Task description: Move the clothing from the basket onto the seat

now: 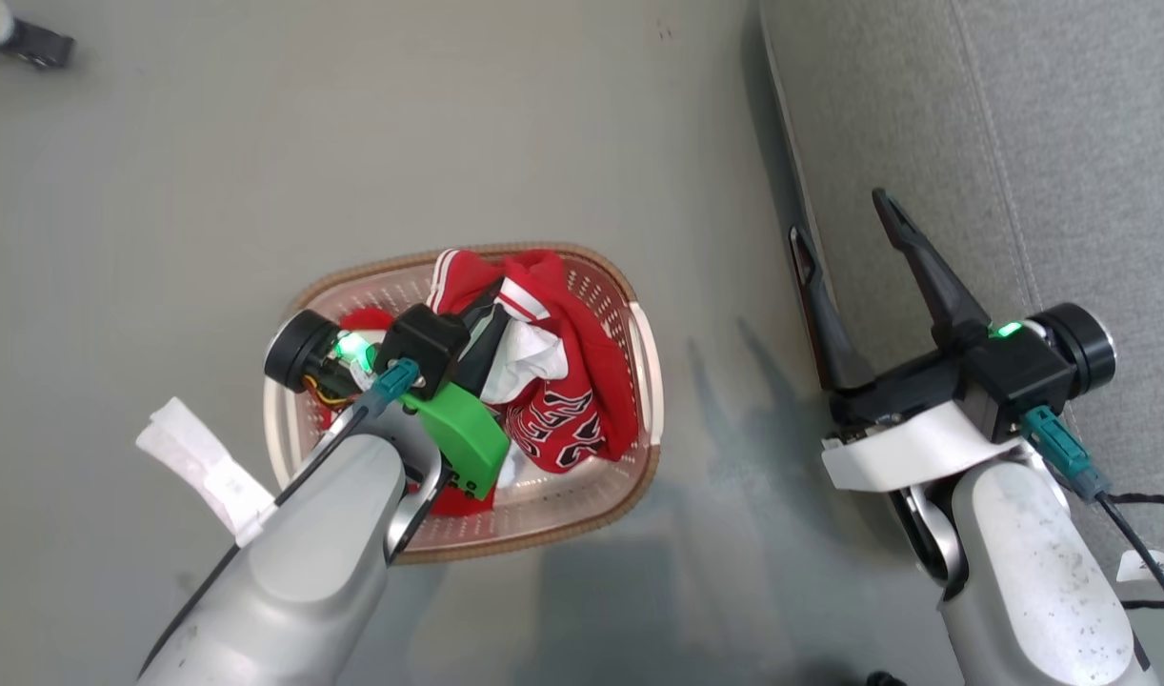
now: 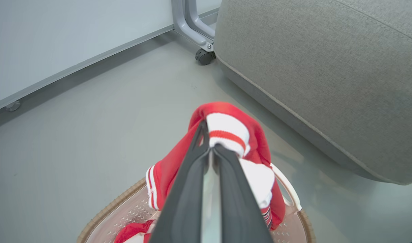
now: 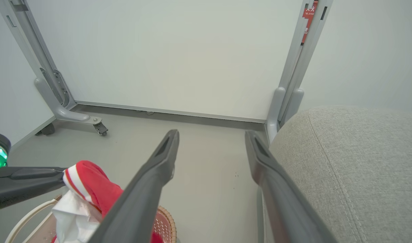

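Nearest us, our left claw [image 2: 209, 138] is clenched on the clothing [image 2: 256, 135], which drapes down into the basket [image 1: 534, 545] on the floor [image 1: 258, 143]. Our right claw [image 1: 839, 214] stands released beside the seat [image 1: 1068, 143].

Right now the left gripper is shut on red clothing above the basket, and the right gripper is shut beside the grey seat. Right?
Not quite: the right gripper, beside the seat, is open, fingers spread and empty, as the right wrist view shows. The left gripper is indeed shut on the clothing above the basket.
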`<state>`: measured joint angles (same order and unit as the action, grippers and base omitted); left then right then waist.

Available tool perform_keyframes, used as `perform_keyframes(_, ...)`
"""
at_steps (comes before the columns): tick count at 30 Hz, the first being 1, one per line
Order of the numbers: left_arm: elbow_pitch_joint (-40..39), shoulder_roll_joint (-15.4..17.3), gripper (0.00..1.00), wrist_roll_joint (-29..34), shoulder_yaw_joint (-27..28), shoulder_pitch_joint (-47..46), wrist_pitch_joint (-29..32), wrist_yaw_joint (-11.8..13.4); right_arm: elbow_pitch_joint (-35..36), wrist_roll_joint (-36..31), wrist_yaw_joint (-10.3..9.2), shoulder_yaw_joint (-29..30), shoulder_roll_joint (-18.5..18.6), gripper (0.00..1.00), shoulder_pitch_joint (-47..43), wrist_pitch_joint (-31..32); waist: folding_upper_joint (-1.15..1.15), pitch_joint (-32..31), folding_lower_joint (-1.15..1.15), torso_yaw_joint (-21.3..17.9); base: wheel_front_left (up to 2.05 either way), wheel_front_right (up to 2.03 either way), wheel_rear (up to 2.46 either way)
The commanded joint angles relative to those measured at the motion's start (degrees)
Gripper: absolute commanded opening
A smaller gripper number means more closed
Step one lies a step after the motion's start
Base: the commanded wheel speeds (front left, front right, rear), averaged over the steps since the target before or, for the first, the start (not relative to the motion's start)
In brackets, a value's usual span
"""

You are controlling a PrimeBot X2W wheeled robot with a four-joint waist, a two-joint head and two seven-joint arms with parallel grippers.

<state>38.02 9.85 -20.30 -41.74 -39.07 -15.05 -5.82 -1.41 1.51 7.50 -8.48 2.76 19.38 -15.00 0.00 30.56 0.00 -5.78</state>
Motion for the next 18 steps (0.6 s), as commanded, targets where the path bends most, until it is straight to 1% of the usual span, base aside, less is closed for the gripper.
perform_keyframes(1, -1.05, -0.23, 0.0, 1.18, 1.01, 1.57, -0.19, -0.15, -0.4, -0.05, -0.02, 0.21, 0.23, 1.0, -1.24, -0.28, 0.0, -4.99, 0.0, 2.71, 0.0, 0.0, 0.0)
perform_keyframes(11, -10.55, -2.15, 0.0, 5.69, 11.38, 8.1, -0.2, -0.74, -1.68, 0.69, -0.02, 0.58, 0.22, 1.0, -4.93, -0.28, 0.0, -12.38, 0.0, 3.65, 0.0, 0.0, 0.0)
perform_keyframes(15, -13.99, -3.02, 0.0, 7.08, 14.41, 9.18, -0.19, -1.16, -2.04, 1.09, -0.02, 0.85, 0.22, 1.0, -6.38, -0.29, 0.0, -14.51, 0.0, 4.0, 0.0, 0.0, 0.0)
perform_keyframes(18, -16.12, -3.58, 0.0, 8.07, 15.68, 9.37, -0.2, -1.24, -2.19, 1.39, -0.02, 0.88, 0.22, 1.0, -7.07, -0.28, 0.0, -15.7, 0.0, 4.13, 0.0, 0.0, 0.0)
